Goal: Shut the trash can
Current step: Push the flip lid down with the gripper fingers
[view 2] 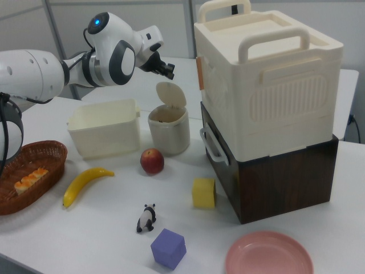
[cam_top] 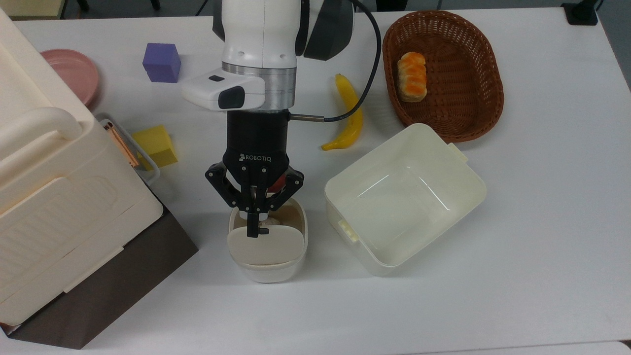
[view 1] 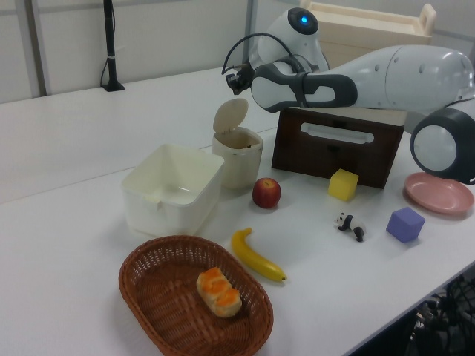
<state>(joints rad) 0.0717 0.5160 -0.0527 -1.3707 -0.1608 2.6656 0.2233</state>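
The trash can [cam_top: 269,272] is a small cream bin near the table's middle, also seen in the left view [view 1: 240,159] and the right view [view 2: 169,134]. Its beige lid [cam_top: 266,246] stands up on its hinge, so the bin is open, with something pale inside. In the side views the lid [view 1: 231,116] [view 2: 171,95] rises above the rim. My gripper [cam_top: 253,224] is shut and holds nothing. It points down over the bin's opening, fingertips at the lid's upper edge in the top view. Seen from the sides, the gripper [view 1: 234,77] [view 2: 167,69] hangs a little above the lid.
A red apple [view 1: 266,193] sits beside the bin. A larger lidless cream tub [cam_top: 409,197] stands to the top view's right. A big cream box [cam_top: 49,187] on a brown case fills the top view's left. Banana [cam_top: 347,118], basket [cam_top: 488,88], yellow cube [cam_top: 154,144], purple cube [cam_top: 161,61].
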